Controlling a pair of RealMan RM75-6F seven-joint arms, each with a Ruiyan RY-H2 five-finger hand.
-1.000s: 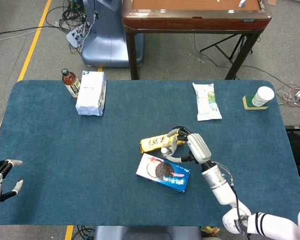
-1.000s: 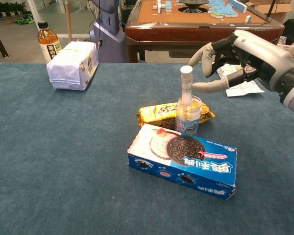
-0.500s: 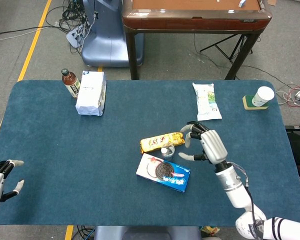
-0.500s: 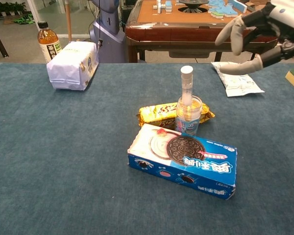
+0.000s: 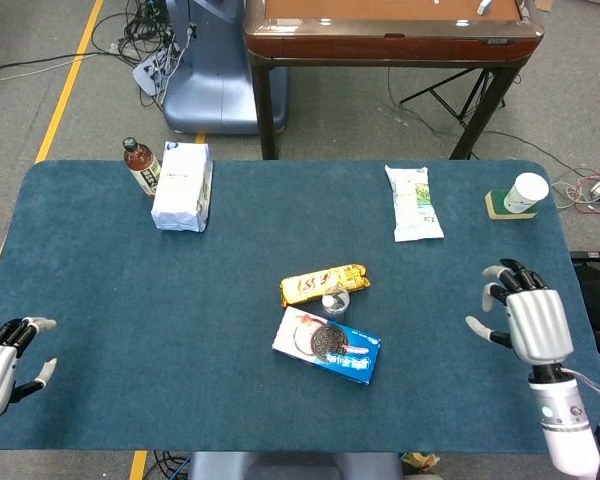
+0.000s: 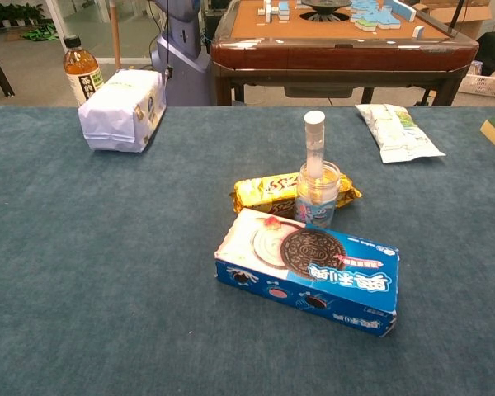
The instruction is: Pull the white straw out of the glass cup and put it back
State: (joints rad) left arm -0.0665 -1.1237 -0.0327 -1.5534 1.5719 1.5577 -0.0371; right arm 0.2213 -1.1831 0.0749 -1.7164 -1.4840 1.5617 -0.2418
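Observation:
The white straw stands upright in the glass cup at the middle of the table; from the head view the cup is small, between the yellow packet and the blue box. My right hand hovers over the table's right side, far from the cup, fingers apart and holding nothing. My left hand sits at the front left corner, also empty with fingers apart. Neither hand shows in the chest view.
A blue cookie box lies just in front of the cup and a yellow snack packet behind it. A white bag and brown bottle stand back left. A green-white packet and paper cup lie back right.
My right hand has pulled away from the straw, moving right, out of the chest view. The straw stays in the cup. The left hand barely moved.

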